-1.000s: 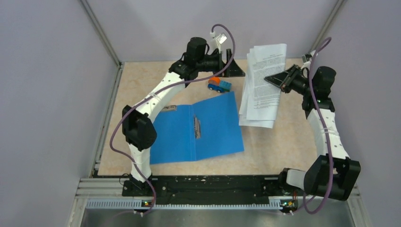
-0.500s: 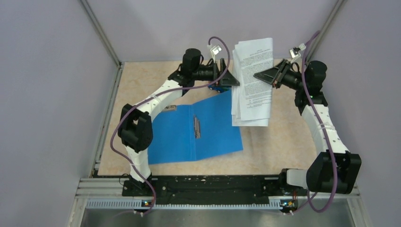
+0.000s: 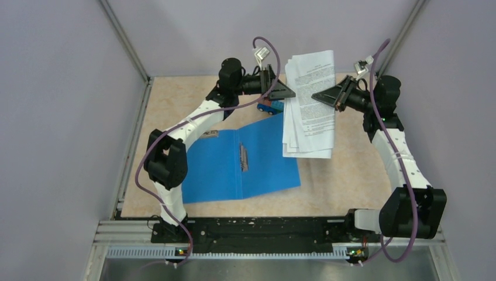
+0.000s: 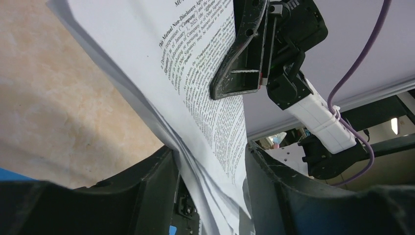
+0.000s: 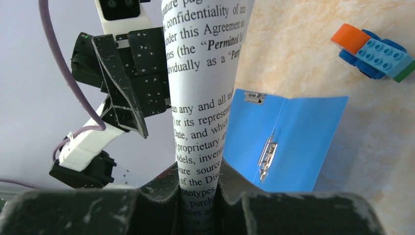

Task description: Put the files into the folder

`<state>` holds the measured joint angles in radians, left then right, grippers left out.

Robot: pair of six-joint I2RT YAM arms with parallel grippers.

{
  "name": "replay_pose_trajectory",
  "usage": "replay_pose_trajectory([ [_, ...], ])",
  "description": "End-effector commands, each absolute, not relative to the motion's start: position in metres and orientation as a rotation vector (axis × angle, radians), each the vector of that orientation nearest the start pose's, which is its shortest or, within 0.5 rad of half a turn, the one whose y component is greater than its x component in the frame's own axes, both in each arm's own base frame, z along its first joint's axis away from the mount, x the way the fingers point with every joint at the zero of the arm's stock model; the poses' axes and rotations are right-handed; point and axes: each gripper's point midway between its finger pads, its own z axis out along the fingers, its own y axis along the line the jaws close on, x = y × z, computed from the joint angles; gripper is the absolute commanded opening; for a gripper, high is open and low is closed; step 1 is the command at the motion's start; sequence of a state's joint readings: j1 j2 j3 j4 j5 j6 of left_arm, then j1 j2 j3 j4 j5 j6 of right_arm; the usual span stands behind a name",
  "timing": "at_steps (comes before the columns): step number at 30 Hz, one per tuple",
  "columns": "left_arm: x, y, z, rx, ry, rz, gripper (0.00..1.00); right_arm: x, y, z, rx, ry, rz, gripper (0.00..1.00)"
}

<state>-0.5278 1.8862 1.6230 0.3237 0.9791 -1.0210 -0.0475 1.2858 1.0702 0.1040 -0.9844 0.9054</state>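
The right gripper pinched the files. The left gripper straddled them, though whether it gripped I could not tell. The fanned sheets could have slipped loose and scattered beside the folder below it.

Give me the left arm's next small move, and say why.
Probably close the left fingers on the files. The fanned sheets are held up by the right fingers alone, and their edge sits between the left fingers, which look apart. A second grip should steady them for the carry to the open folder.
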Motion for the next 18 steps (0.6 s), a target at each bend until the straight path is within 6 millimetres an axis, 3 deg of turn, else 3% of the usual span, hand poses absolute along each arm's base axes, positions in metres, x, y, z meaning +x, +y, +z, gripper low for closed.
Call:
replay_pose_trajectory([
  [1,0.33,-0.388,0.388,0.565,1.672,-1.917,0.53,0.342,0.152,0.348,-0.035,1.806,1.401,0.15],
  [3,0.326,-0.387,0.395,0.559,1.64,-1.96,0.49,0.341,0.153,0.347,-0.036,1.804,1.414,0.15],
  [11,0.323,-0.386,0.402,0.497,1.613,-2.063,0.52,0.333,0.161,0.359,-0.095,1.768,1.441,0.15],
  [18,0.341,-0.388,0.371,0.41,1.804,-1.836,0.51,0.328,0.165,0.37,-0.136,1.73,1.448,0.15],
])
